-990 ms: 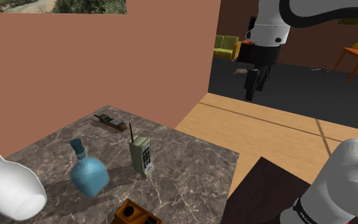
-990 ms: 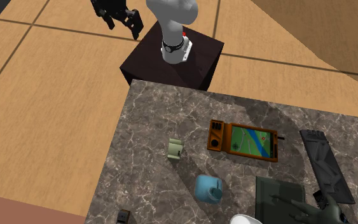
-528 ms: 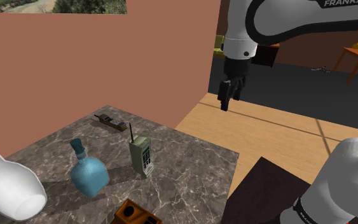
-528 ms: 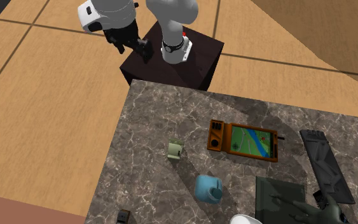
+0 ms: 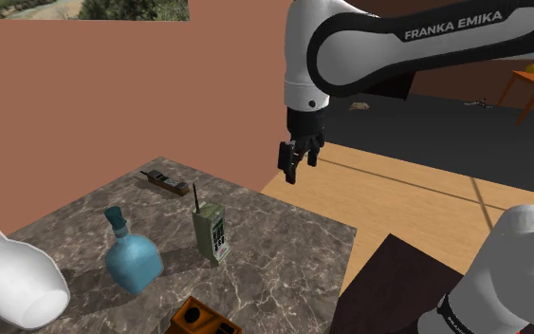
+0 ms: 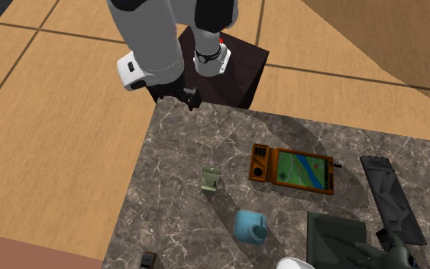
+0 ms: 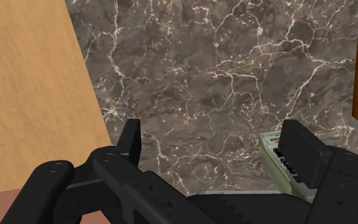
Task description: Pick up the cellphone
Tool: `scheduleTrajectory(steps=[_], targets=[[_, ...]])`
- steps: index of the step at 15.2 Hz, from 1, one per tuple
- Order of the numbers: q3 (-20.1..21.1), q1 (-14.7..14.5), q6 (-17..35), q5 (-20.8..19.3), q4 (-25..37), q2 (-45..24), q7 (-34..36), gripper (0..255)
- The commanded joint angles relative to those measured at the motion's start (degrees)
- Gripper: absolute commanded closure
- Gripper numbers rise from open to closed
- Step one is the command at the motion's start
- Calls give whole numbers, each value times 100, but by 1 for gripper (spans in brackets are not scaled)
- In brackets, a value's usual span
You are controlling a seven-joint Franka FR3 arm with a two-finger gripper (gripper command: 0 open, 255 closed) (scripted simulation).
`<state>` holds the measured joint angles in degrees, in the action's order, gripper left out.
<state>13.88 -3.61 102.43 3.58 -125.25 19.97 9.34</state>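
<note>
Fingers (image 7: 130,139) spread apart on our gripper (image 5: 291,171), nothing btwn them: we hover over the edge of the marble table (image 5: 284,247), wide enough to straddle the target. Further out, the cellphone (image 5: 211,234), green, stands upright mid-table, antenna up, near the blue bottle (image 5: 132,261), so prob. a side pinch.

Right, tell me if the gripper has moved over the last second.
Yes. In the shoulder view the gripper has swung left and down, crossing the pink wall's edge toward the marble table.
</note>
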Motion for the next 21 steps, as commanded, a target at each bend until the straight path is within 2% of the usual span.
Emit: scheduleTrajectory(steps=[1,9,16,21], targets=[[153,-53,153,0,184,-337,181,0],[662,-290,612,-306,1241,-1922,932,0],[880,-683,696,-810,2522,-3404,1559,0],[858,-697,1045,-861,2277,-3516,1589,0]])
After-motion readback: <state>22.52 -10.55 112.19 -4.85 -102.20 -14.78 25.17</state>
